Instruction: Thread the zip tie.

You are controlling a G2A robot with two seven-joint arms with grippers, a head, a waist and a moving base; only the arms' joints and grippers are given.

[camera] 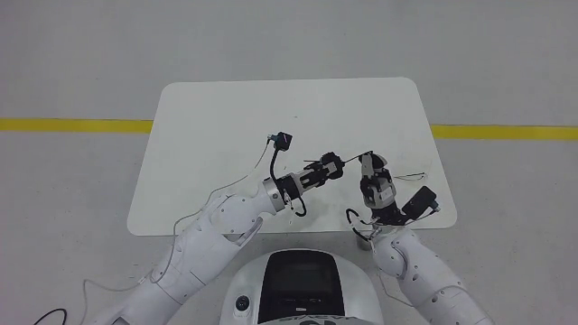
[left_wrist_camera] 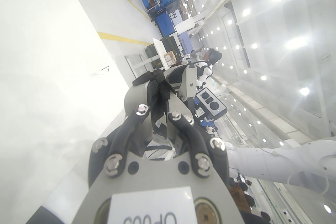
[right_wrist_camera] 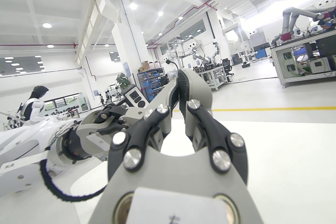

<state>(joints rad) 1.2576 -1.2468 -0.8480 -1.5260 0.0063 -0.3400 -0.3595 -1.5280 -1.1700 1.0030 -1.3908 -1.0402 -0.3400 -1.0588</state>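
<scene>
A thin black zip tie (camera: 350,155) spans the gap between both grippers, above the near part of the white table (camera: 271,117). My left gripper (camera: 330,166) is shut on one end of it; in the left wrist view its dark fingertips (left_wrist_camera: 153,83) are pressed together. My right gripper (camera: 372,164) is shut on the other end. In the right wrist view the zip tie's end (right_wrist_camera: 170,63) curls out above the closed fingers (right_wrist_camera: 183,83). The two grippers stand close together, tips almost facing.
A second thin zip tie (camera: 411,177) lies on the table near its right edge, beside the right arm; it also appears as the loose tie (left_wrist_camera: 101,71). A small black camera (camera: 282,140) on a stalk stands by the left wrist.
</scene>
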